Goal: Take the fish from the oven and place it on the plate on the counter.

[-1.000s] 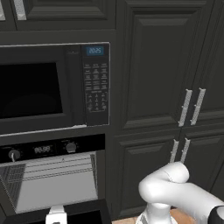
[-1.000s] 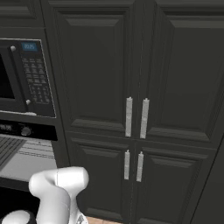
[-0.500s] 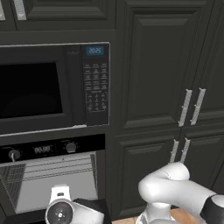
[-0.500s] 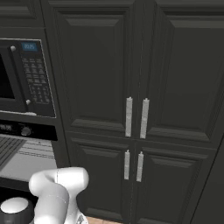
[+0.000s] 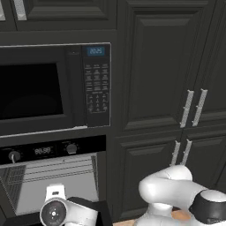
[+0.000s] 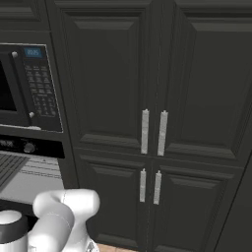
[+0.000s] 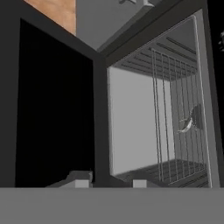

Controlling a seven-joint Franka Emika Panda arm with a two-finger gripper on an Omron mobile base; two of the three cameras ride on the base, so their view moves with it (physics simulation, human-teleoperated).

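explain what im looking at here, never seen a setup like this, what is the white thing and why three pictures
The white thing is a robot arm in a simulated kitchen. Two cameras ride on its base, behind it to the left and right, facing dark cabinets, a microwave and the open oven beneath it. The third camera sits on the hand, rolled sideways, looking into the oven's grey interior with its wire rack. A small dark fish lies on that rack. The gripper is outside the oven opening, with nothing seen between its tips.
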